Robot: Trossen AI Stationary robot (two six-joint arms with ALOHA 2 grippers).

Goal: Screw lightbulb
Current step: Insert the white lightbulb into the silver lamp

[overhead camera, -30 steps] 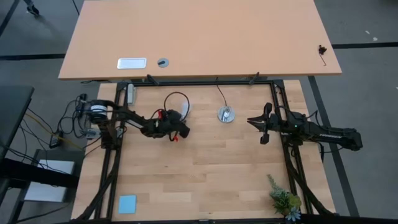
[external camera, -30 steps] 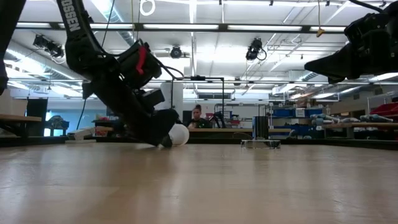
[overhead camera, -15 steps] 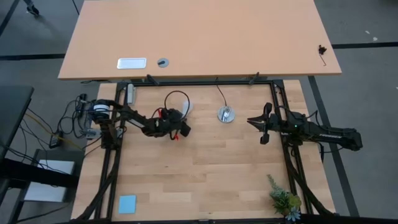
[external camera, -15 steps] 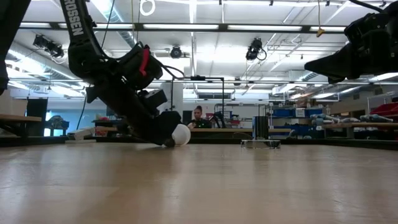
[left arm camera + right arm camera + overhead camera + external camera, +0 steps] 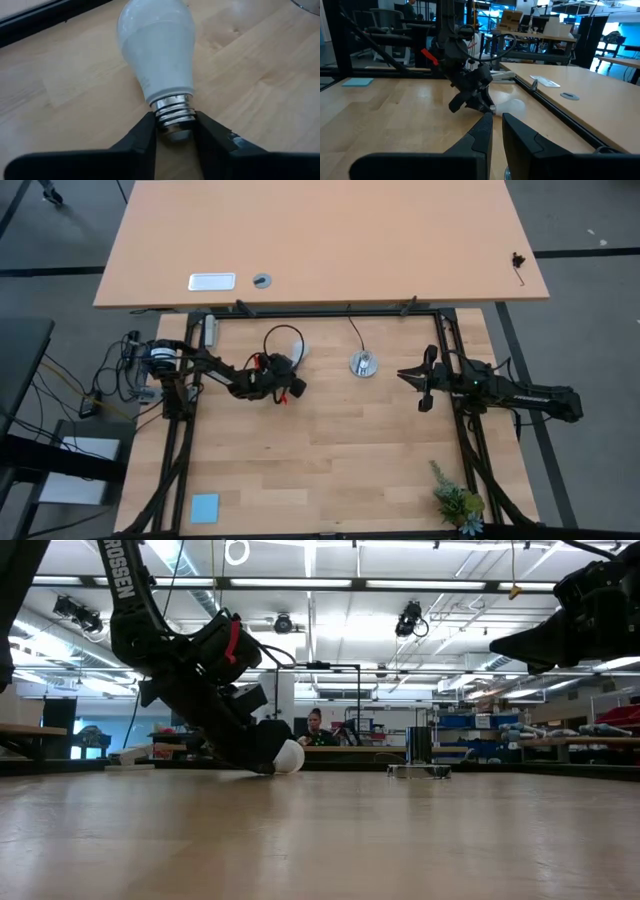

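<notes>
Pinching: left hand [image 5: 174, 131] on lightbulb [image 5: 159, 52] screw base | right hand [image 5: 496, 131] raised, nearly pressed together

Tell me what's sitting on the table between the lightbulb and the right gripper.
The silver socket disc, shown in the high view between the lightbulb and right gripper.
</notes>
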